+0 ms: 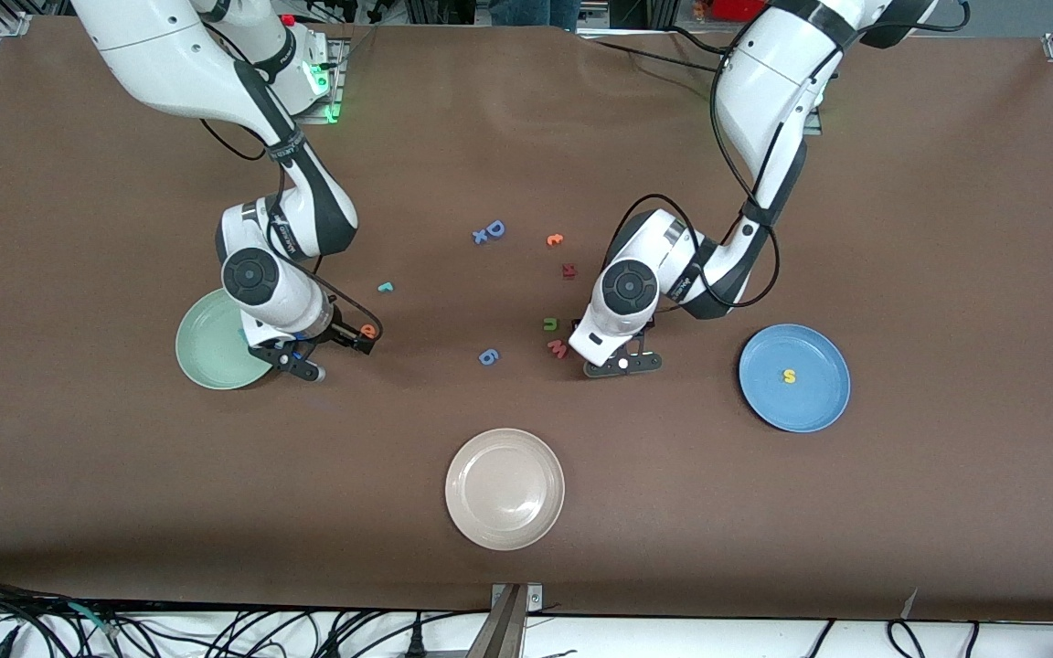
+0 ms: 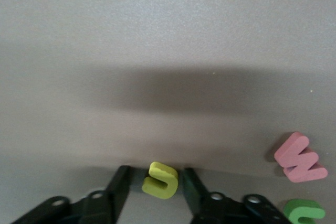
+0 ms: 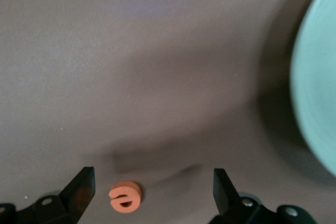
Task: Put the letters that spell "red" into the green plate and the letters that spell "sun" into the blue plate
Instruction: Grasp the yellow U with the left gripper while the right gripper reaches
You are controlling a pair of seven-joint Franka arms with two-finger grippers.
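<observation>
The yellow "u" (image 2: 160,180) and orange "e" (image 3: 125,196) look like matt foam. The green plate (image 1: 207,352) is smooth, slightly glossy; the table (image 1: 764,521) matt brown.

I see the green plate (image 1: 207,352), pale mint with a raised rim, toward the right arm's end of the table. The orange "e" (image 3: 125,196) lies flat on the table just beside it. The thin teal "r" (image 1: 386,287) lies in the green plate. The blue plate (image 1: 810,402) sits toward the left arm's end, the yellow "s" (image 1: 790,376) flat in it. The yellow "u" (image 2: 160,180) and olive-green "n" (image 1: 550,323) lie mid-table. I cannot find the teal "d".
</observation>
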